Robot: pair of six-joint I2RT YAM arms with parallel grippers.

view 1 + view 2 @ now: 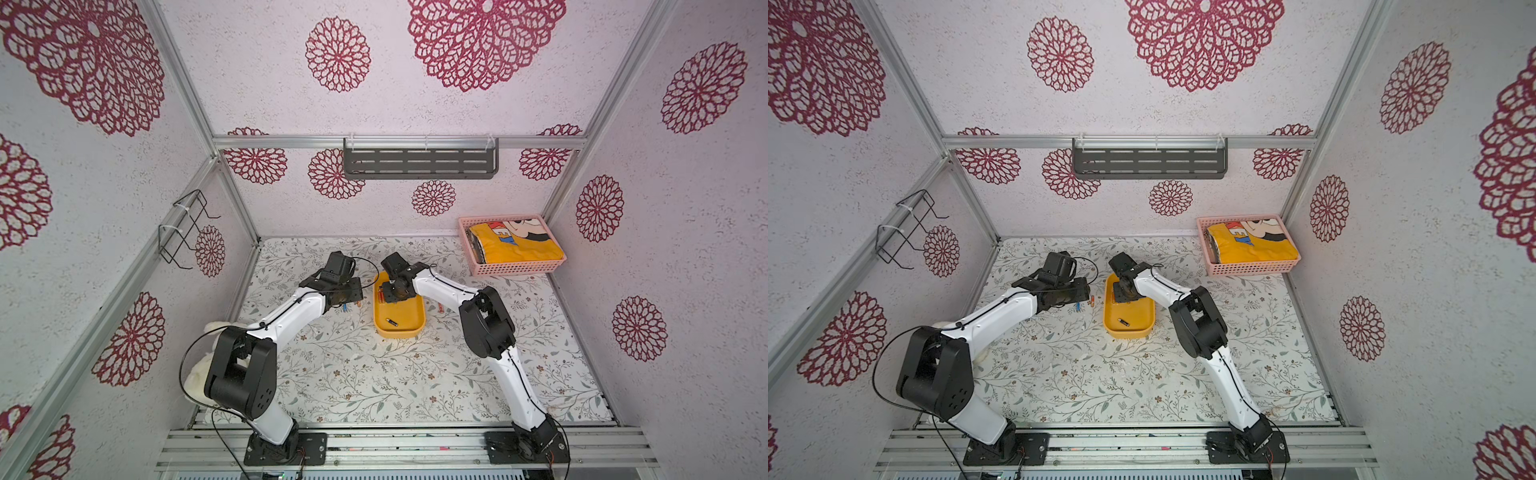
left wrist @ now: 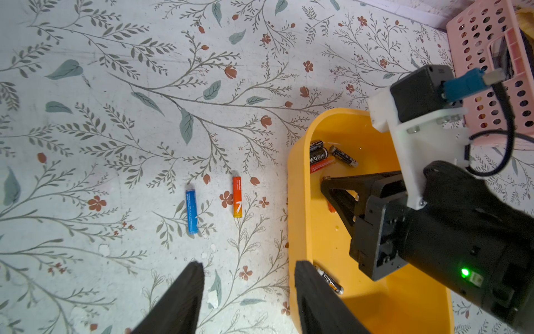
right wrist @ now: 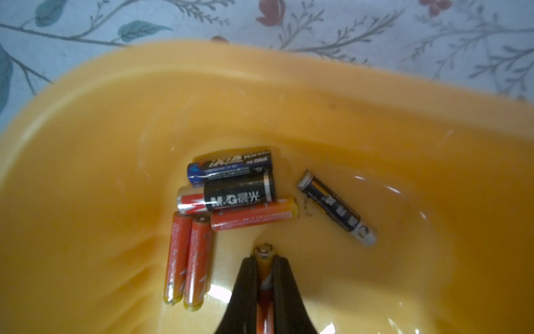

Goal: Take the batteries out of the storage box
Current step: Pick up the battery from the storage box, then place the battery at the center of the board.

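step: lift one out | right gripper (image 3: 264,261) clamped on slim orange battery (image 3: 264,277), low at 12 o'clock end of shallow yellow plastic storage box (image 1: 399,330) | left gripper (image 2: 250,266) jaws apart, empty, at box's 9 o'clock | advice: rise straight up, so neighbouring batteries (image 3: 231,191) and the wall are not touched

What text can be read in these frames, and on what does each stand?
"M&G晨光": black battery in the storage box.
"HUATAI": orange battery on the table.
Blue-and-black battery: print too blurred.
Gripped battery in the right gripper: label hidden.
Remaining print: too small.
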